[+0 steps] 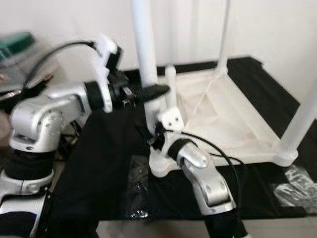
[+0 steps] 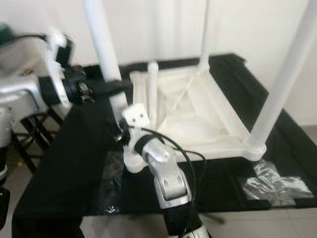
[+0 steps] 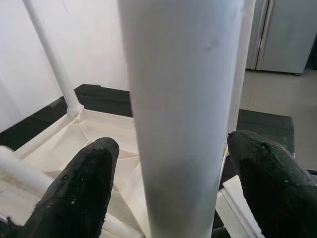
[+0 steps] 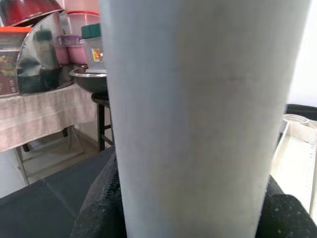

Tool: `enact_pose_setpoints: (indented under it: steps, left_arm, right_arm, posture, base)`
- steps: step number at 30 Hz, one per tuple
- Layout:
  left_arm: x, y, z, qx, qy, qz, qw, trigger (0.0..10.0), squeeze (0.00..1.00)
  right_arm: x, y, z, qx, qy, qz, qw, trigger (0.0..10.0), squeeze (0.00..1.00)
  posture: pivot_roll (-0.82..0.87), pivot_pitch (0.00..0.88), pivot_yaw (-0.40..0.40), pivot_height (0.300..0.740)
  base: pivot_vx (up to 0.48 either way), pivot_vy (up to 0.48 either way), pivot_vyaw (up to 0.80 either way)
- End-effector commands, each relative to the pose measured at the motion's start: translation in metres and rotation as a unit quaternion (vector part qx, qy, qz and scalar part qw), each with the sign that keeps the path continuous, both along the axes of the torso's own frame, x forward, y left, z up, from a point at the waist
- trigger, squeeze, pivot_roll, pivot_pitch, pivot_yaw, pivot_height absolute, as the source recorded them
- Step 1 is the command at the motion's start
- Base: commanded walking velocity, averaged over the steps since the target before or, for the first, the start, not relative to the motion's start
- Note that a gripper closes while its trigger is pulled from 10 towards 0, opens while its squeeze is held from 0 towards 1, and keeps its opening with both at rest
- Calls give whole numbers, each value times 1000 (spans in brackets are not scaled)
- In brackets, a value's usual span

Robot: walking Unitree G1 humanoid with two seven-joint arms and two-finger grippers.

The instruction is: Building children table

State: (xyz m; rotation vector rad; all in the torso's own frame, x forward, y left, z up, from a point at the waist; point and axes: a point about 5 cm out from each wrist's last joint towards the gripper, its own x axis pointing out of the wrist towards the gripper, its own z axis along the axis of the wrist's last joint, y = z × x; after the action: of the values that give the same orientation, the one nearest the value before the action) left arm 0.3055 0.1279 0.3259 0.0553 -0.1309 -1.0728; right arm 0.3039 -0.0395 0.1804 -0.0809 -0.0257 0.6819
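The left gripper (image 3: pixel 168 193) stood spread around a white leg (image 1: pixel 146 59), its two black fingers (image 3: pixel 81 193) flanking the tube with a gap showing on each side, about halfway up the part of the leg in view. Lower down, the right gripper (image 1: pixel 156 134) was pressed against the same leg just above its foot; black pads appeared at either side of the tube, apparently pinching it. That leg rose from the near left corner socket of the table top (image 1: pixel 223 119), which lay upside down on a black cloth (image 1: pixel 99 168). Two more legs (image 1: pixel 302 119) stood at the far and right corners, and a shorter white post (image 1: pixel 171 84) rose just behind the held one. Clear plastic wrap (image 1: pixel 297 186) lay on the cloth near the right corner. A cluttered side table (image 4: pixel 44 114) with pots and jars stood off to the robot's left.

The leg looked like a hollow plastic tube: light, rigid and smooth, so likely to slip or spin in a loose hold. A firm pinch low down, near the socket, would probably give the best control for seating it, with the upper gripper steadying it upright. The top itself seemed thin and light, liable to shift on the cloth if pushed sideways.
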Motion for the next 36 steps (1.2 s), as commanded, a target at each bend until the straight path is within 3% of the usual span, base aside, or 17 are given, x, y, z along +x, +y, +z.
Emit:
enact_pose_setpoints:
  steps: [1,4,5,11,12,16,17,19,20,21,24,25,26,28,31,34,36]
  left_arm:
    - [2,0,-2,3,3,5,1000,10000,0]
    - [3,0,-2,0,4,6,1000,10000,0]
    - [2,0,-1,-2,6,1,1000,0,0]
    - [1,1,2,-2,7,-4,1000,0,0]
    - [1,2,2,-2,7,-4,1000,0,0]
    - [1,2,2,-2,7,-5,1000,0,0]
    - [0,1,2,-1,7,-7,1000,0,0]
    - [0,0,2,-3,5,-11,1000,0,0]
    - [0,0,2,-3,5,-11,1000,0,0]
    - [-1,0,1,-4,5,-12,1000,0,0]
    - [-1,0,1,-4,4,-12,1000,0,0]
    - [-1,0,1,-5,4,-12,1000,0,0]
    - [-1,0,1,-5,4,-12,1000,0,0]
    - [-3,-1,1,-5,2,-17,1000,0,0]
    - [-3,-1,1,-5,2,-17,1000,0,0]
    - [-6,-3,0,-4,3,-25,1000,0,0]
    - [-6,-3,0,-3,4,-26,1000,0,0]
  right_arm:
    - [1,-6,-39,-23,87,-20,996,0,0]
    - [1,-1,-33,-19,81,-14,996,0,0]
    - [0,2,-32,-18,80,-6,997,0,0]
    - [-5,5,-19,-20,76,-35,996,0,0]
    - [-3,3,-13,-20,69,-40,997,10000,0]
    - [4,0,-5,-28,70,-14,997,10000,0]
    - [9,-5,-1,-22,75,0,997,10000,1000]
    - [26,-18,26,-10,13,81,997,10000,1000]
    - [26,-18,26,-10,13,81,997,10000,1000]
    - [32,-26,42,-11,-27,131,991,10000,1000]
    - [32,-31,46,-38,-52,174,983,10000,1000]
    - [34,-37,49,-62,-62,214,973,10000,0]
    - [34,-37,49,-62,-62,214,973,10000,0]
    - [42,-49,54,-95,-60,273,955,10000,0]
    - [42,-49,54,-95,-60,273,955,10000,0]
    - [55,-46,55,-103,-23,328,939,10000,0]
    - [57,-44,54,-102,-16,336,936,10000,0]
  posture:
    - [-16,62,113,740]
    - [-15,58,113,740]
    - [-10,57,114,740]
    - [-2,49,113,740]
    - [-1,47,112,740]
    - [1,47,110,740]
    - [1,47,109,740]
    - [1,47,109,740]
    - [1,47,109,740]
    - [0,47,109,740]
    - [1,46,109,740]
    - [3,48,108,740]
    - [3,48,108,740]
    - [7,47,106,740]
    - [7,47,106,740]
    - [22,47,104,740]
    - [22,47,104,740]
  base:
    - [0,0,0]
    - [0,0,0]
    - [0,0,0]
    - [0,0,0]
    - [0,0,0]
    - [0,0,0]
    - [0,0,0]
    - [0,0,0]
    - [0,0,0]
    - [0,0,0]
    - [0,0,0]
    - [0,0,0]
    - [0,0,0]
    - [0,0,0]
    - [0,0,0]
    - [0,0,0]
    - [0,0,0]
